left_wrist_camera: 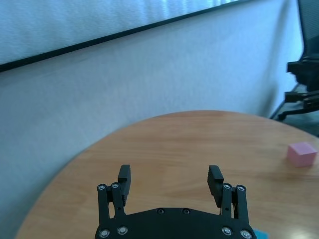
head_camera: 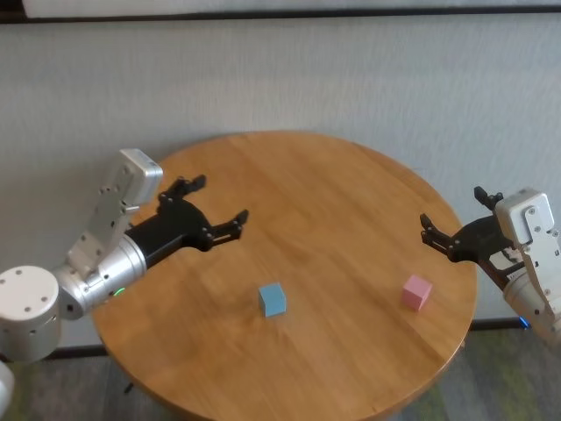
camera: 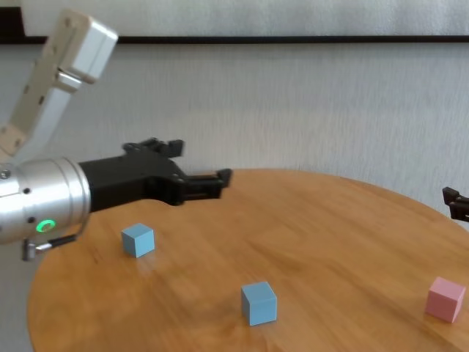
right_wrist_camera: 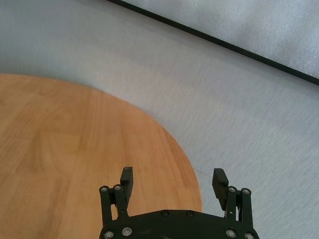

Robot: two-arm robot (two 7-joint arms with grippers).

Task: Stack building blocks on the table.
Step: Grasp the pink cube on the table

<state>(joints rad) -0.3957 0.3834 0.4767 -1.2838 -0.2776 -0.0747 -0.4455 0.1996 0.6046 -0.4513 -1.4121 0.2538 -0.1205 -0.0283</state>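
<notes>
This looks like an office or meeting room used for robot trials. A large round tabletop of warm orange-brown wood (head_camera: 351, 210) stands close to a plain pale grey wall (head_camera: 351, 79) crossed by a thin dark horizontal strip (camera: 293, 39). In the left wrist view, a black swivel office chair (left_wrist_camera: 305, 64) stands beyond the table's far edge. The floor near the wall is dark (head_camera: 500, 368).

Around the central blue cube (camera: 259, 302) the table (camera: 322, 235) is bare wood on every side, so approach is free from above or the sides; the second blue cube (camera: 138, 240) and the pink cube (camera: 445, 298) sit well apart from it, blocking nothing
</notes>
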